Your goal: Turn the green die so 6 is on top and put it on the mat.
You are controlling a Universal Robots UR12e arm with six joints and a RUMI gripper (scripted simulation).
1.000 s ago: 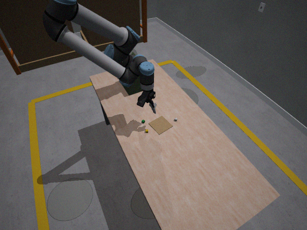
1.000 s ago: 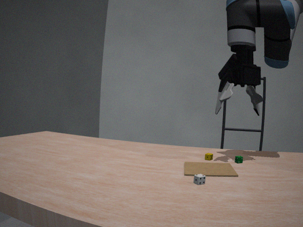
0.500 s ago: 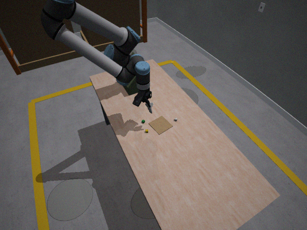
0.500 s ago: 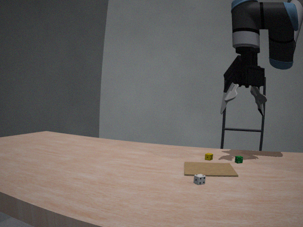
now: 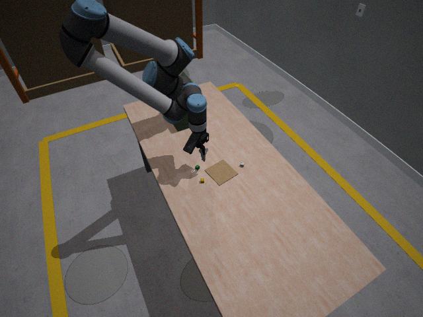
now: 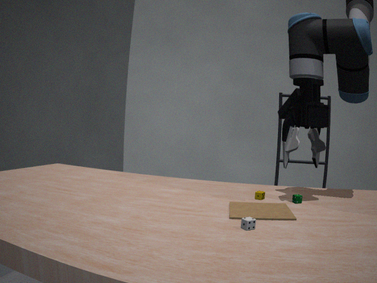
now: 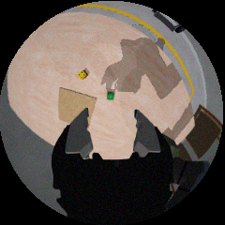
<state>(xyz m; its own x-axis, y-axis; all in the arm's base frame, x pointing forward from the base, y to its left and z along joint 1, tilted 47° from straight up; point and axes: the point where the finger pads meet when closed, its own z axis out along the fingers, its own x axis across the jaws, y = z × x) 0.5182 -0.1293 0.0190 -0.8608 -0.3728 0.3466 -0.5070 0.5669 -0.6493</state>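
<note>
The green die (image 5: 197, 167) lies flat on the wooden table just off the left side of the tan mat (image 5: 221, 172). It also shows in the exterior view (image 6: 297, 198) and in the wrist view (image 7: 110, 96). My gripper (image 6: 300, 164) hangs well above the green die, fingers pointing down, partly open with nothing between them. In the wrist view the gripper (image 7: 112, 119) frames the die between its fingertips from above. The mat (image 6: 261, 210) has nothing on it.
A yellow die (image 5: 201, 180) (image 6: 259, 194) sits on the table near the mat's left corner. A white die (image 5: 242, 164) (image 6: 248, 223) sits off the mat's right side. The arm's shadow (image 6: 313, 192) falls around the green die.
</note>
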